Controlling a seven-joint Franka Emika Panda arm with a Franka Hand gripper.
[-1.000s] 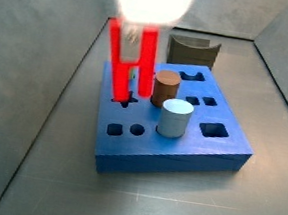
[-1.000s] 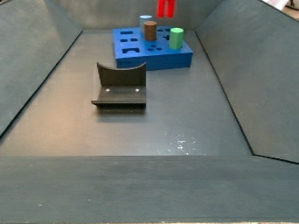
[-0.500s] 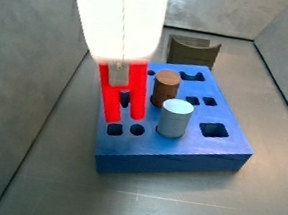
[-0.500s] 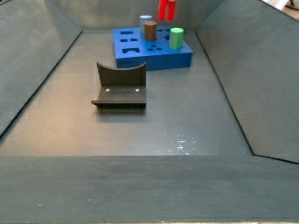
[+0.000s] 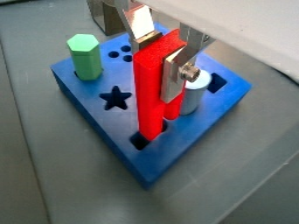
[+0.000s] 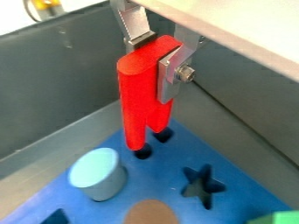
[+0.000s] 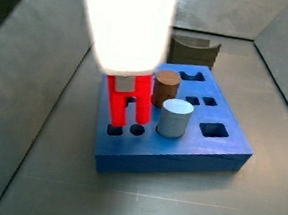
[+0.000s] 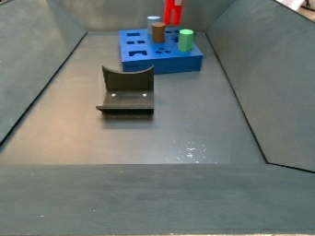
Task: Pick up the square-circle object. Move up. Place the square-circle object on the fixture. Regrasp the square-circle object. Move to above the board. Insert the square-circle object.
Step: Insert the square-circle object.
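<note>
My gripper (image 5: 159,59) is shut on the square-circle object (image 5: 155,92), a bright red peg held upright between the silver fingers. It also shows in a wrist view (image 6: 145,87). The peg's lower end is just above the small square and round holes near an edge of the blue board (image 5: 184,144). In a side view the pale gripper body (image 7: 124,26) stands over the peg (image 7: 124,102) and the board (image 7: 181,150). The fixture (image 8: 125,89) stands apart on the floor, empty.
A green hexagonal peg (image 5: 84,54), a brown cylinder (image 7: 167,85) and a pale cylinder (image 7: 175,117) stand in the board close to the red peg. A star hole (image 5: 114,98) lies beside it. Grey bin walls (image 8: 50,64) enclose the floor.
The gripper has come down with the red peg. The peg's lower end went from above the board to just above the holes at its near left corner.
</note>
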